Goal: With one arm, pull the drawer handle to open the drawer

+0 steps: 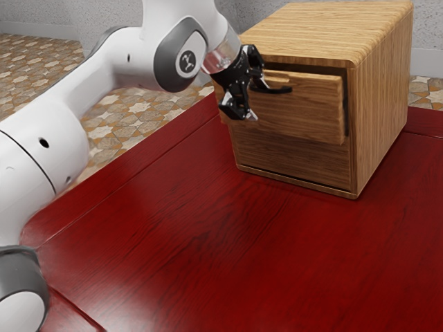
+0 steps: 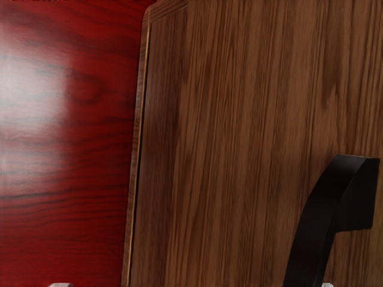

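Red-stained wood table [image 1: 208,242] over patterned floor tiles [image 1: 41,69] — cabinet [image 1: 374,83] at two o'clock, its drawer [image 1: 311,114] partly out. Jaws of the gripper [image 1: 247,97] stand apart at the nine o'clock end of the black handle [image 1: 277,88] — contact hard to make out

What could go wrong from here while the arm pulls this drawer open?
The gripper sits at one end of the handle, not its middle, so it might slip off, or the off-centre pull could jam the partly open drawer. The cabinet just stands on the glossy table and may slide instead.
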Available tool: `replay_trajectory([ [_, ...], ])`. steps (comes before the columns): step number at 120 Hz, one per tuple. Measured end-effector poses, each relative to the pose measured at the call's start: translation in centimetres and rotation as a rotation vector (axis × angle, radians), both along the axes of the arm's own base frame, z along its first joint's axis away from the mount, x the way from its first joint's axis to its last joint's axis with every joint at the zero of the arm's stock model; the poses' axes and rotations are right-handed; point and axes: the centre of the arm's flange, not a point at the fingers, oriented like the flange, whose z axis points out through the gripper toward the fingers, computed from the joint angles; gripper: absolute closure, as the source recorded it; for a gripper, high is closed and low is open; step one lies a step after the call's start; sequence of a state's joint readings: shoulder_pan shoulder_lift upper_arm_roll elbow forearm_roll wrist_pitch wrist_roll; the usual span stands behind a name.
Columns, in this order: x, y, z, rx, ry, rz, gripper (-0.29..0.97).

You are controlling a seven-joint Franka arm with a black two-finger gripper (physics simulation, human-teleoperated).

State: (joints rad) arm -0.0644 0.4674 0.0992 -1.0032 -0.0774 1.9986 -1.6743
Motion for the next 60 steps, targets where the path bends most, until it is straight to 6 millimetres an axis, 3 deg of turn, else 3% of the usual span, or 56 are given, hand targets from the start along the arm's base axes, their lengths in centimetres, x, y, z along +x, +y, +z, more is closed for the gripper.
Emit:
replay_trajectory([
  [32, -1.5, -0.7, 0.2, -0.008, 0.03, 0.0, 0.51],
  [60, -4.7, 0.3, 1.4, -0.016, 0.078, 0.035, 0.71],
])
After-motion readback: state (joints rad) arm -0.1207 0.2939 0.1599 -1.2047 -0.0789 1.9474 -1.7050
